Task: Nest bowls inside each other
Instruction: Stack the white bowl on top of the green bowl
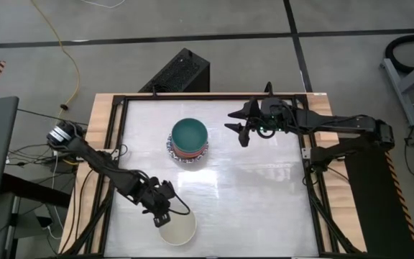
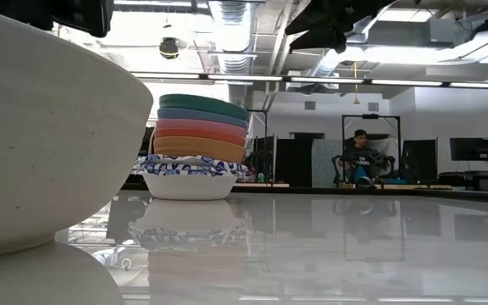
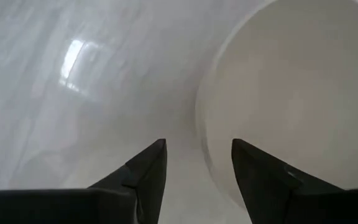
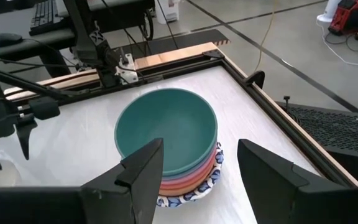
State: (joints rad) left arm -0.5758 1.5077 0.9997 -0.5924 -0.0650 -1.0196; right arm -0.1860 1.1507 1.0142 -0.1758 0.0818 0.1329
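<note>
At the near edge of the white worktop (image 1: 250, 194), toward the left side, a cream bowl (image 1: 177, 226) stands upright and alone. The left gripper (image 1: 162, 213) is low at its rim. In the left wrist view the two dark fingers (image 3: 143, 174) stand apart, one over the bare worktop outside the bowl's wall and the other over its rim (image 3: 199, 118); the gap between them is clear, and whether either finger touches the bowl cannot be told. In the low view this bowl fills the left edge as a broad pale wall (image 2: 41, 135), mirrored in the glossy surface.

Farther back, near the middle of the worktop, stands the stack of nested bowls (image 1: 190, 141). A white bowl with a blue patterned rim (image 2: 190, 174) is at the bottom, then orange (image 2: 198, 147), pink (image 2: 202, 130) and a bluish one (image 2: 203, 115), with a dark green bowl (image 4: 166, 129) on top, its hollow open upward.

To the right of the stack and well apart from it, the right gripper (image 1: 241, 126) hangs above the worktop. Its fingers (image 4: 143, 168) are spread wide and hold nothing, pointing toward the stack.

Beyond the worktop, in the room behind, a person (image 2: 360, 161) sits at a desk among dark monitors.
</note>
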